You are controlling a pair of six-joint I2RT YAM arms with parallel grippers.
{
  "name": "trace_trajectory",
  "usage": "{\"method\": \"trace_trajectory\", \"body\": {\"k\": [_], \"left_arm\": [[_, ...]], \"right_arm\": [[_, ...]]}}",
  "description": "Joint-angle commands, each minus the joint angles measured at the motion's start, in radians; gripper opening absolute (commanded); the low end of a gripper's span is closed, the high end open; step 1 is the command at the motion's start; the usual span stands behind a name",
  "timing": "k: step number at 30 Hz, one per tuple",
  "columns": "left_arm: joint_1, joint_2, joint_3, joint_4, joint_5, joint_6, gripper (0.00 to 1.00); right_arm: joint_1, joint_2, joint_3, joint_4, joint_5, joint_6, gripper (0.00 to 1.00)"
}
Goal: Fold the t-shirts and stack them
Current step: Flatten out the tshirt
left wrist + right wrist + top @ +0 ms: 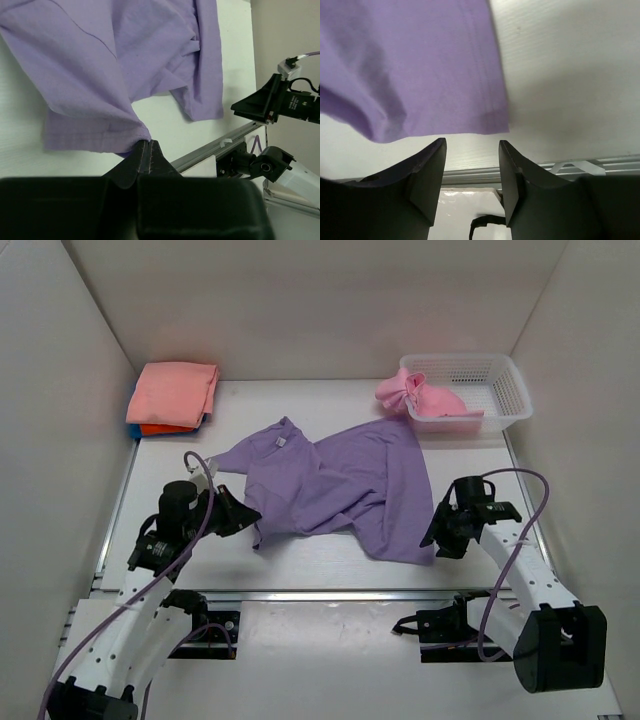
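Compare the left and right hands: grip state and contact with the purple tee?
The left hand is shut, fingers pressed together; the right hand is open, with a clear gap between its fingers. The left hand pinches a bunched edge of the purple tee; the right hand holds nothing, and the tee's hem corner lies just past its fingertips. Shared: both sit at the tee's near edge, one at each end.
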Motion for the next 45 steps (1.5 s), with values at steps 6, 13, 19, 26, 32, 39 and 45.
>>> {"method": "trace_trajectory", "body": {"k": [6,13,19,26,32,39,45], "left_arm": [[-0.025,-0.020,0.058,0.014,-0.016,0.000,0.00],[-0.064,-0.033,0.006,0.029,-0.018,-0.017,0.00],[-0.068,-0.059,-0.038,-0.026,-0.073,0.015,0.00],[-0.058,-0.085,-0.128,-0.150,-0.177,0.063,0.35],[-0.038,-0.059,-0.127,-0.187,-0.248,0.058,0.59],[0.007,0.004,-0.087,-0.238,-0.327,0.052,0.62],[0.035,0.096,-0.101,-0.215,-0.358,0.029,0.62]], "right_arm": [[0.026,0.063,-0.004,-0.007,0.099,0.128,0.46],[0.095,0.090,-0.106,0.097,0.122,0.266,0.53],[0.103,0.142,-0.146,0.165,0.108,0.260,0.45],[0.052,0.178,-0.153,0.226,0.133,0.215,0.46],[0.024,0.201,-0.129,0.263,0.164,0.163,0.46],[0.020,0.210,-0.141,0.314,0.148,0.143,0.46],[-0.014,0.201,-0.149,0.327,0.144,0.105,0.46]]}}
